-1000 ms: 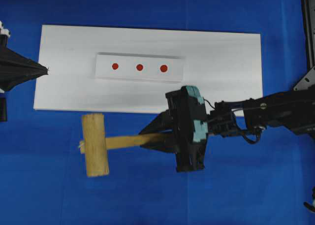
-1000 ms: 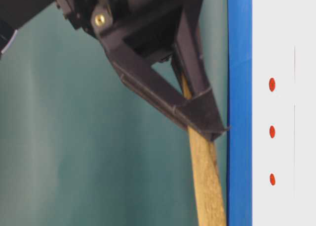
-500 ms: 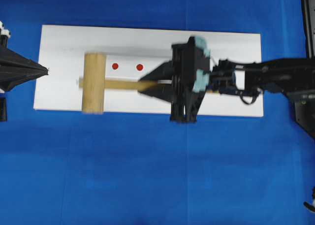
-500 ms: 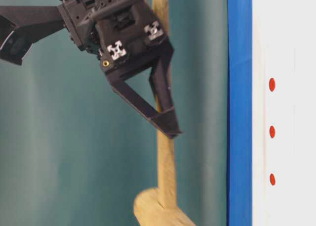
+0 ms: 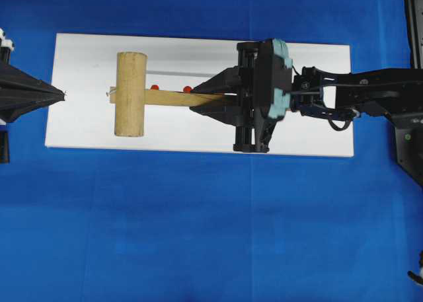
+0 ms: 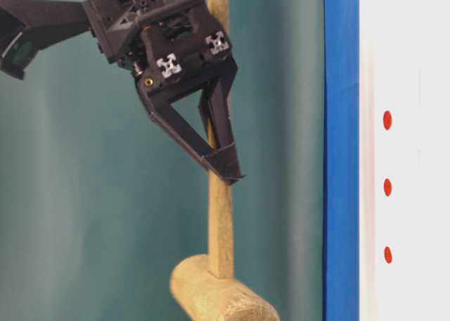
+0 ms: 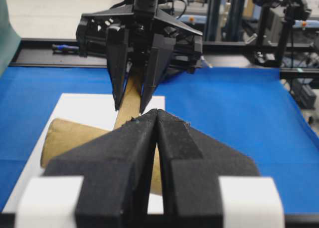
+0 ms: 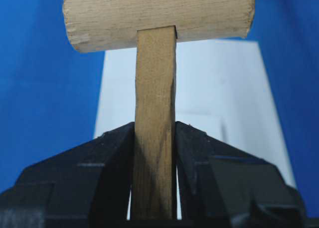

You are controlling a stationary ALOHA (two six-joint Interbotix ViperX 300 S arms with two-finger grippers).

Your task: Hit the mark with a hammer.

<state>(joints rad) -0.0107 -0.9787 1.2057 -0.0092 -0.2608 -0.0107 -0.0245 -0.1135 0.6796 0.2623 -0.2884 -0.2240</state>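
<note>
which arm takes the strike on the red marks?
Right. Its claw is already shut on the hammer handle, head raised over the white board. The left claw sits shut and empty at the board's far edge.

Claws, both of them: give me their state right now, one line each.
Left claw: closed, holding nothing.
Right claw: closed on the hammer handle, holding it above the white board.
</note>
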